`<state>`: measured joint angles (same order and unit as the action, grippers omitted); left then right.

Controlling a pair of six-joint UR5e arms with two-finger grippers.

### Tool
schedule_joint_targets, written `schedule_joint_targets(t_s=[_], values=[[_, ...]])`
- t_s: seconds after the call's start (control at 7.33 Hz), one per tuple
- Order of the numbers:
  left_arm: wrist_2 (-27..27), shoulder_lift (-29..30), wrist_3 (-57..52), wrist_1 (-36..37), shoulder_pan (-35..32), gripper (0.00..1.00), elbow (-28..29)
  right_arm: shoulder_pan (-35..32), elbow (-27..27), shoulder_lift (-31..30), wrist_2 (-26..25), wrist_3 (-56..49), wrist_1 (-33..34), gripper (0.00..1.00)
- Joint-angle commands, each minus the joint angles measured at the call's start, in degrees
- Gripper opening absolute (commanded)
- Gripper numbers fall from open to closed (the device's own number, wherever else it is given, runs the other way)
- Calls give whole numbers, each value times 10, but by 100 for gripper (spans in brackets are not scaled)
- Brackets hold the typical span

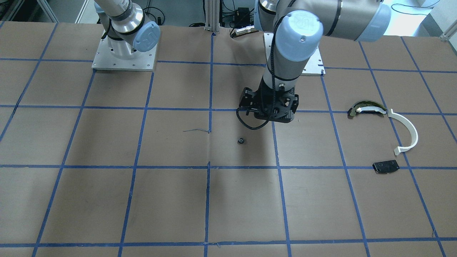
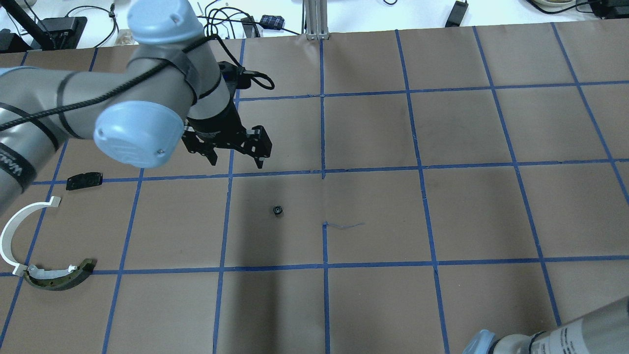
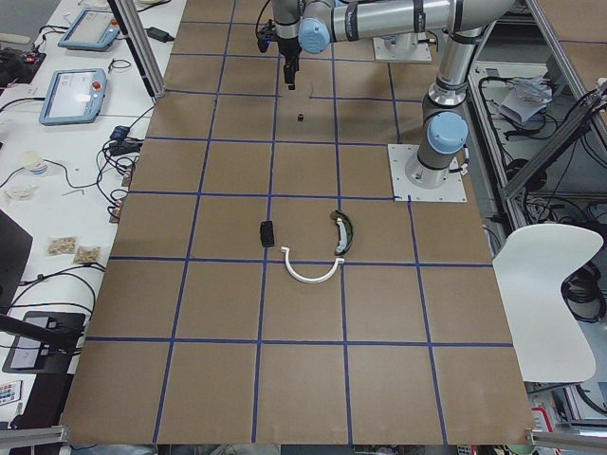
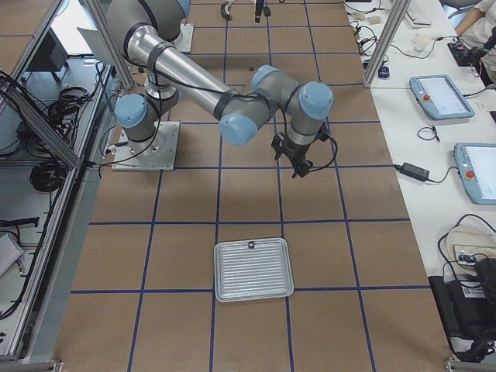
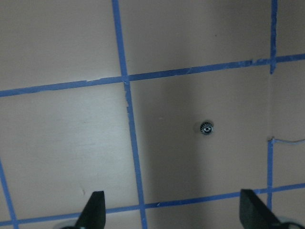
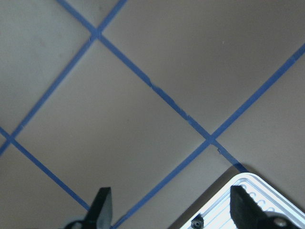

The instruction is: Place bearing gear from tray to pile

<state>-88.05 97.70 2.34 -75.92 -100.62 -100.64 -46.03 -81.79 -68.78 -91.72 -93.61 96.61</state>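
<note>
A small black bearing gear [image 1: 241,141] [image 2: 278,210] lies alone on the brown paper near the table's middle; the left wrist view shows the gear [image 5: 207,128] ahead of the fingers. My left gripper [image 2: 236,160] [image 5: 172,210] hovers open above the paper, a little beyond the gear and apart from it. On a silver tray [image 4: 254,270] [image 6: 267,191] a second small gear [image 4: 252,246] [image 6: 195,223] rests near the rim. My right gripper [image 4: 298,167] [image 6: 171,205] hangs open and empty beside that tray. The pile holds a white half-ring [image 1: 414,130] [image 2: 14,215], a dark curved piece [image 1: 366,109] [image 2: 59,278] and a black plate [image 1: 385,166] [image 2: 84,180].
Blue tape lines divide the paper into squares. Both arm bases sit on metal plates [image 1: 123,59] at the robot's edge. Tablets and cables [image 3: 81,95] lie on side benches, and a white chair [image 3: 545,284] stands off the table.
</note>
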Motion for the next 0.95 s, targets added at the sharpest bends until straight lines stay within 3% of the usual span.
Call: schedule_joint_targets(t_s=[0.0, 0.14, 0.27, 0.41, 0.55, 0.82], values=[[6, 43, 14, 75, -26, 100, -32, 70, -5, 30, -5, -265, 50, 89], [2, 64, 12, 83, -27, 98, -32, 78, -32, 54, -10, -362, 135, 88], [-1, 87, 12, 109, -27, 96, -35, 104, -78, 74, -6, -397, 234, 87], [-1, 101, 10, 138, -33, 96, -44, 128, -126, 79, -2, -402, 289, 87], [-1, 109, 6, 160, -40, 96, -55, 130, -157, 81, 0, -448, 312, 87], [-3, 124, 4, 167, -41, 96, -66, 132, -168, 84, -4, -474, 314, 86]])
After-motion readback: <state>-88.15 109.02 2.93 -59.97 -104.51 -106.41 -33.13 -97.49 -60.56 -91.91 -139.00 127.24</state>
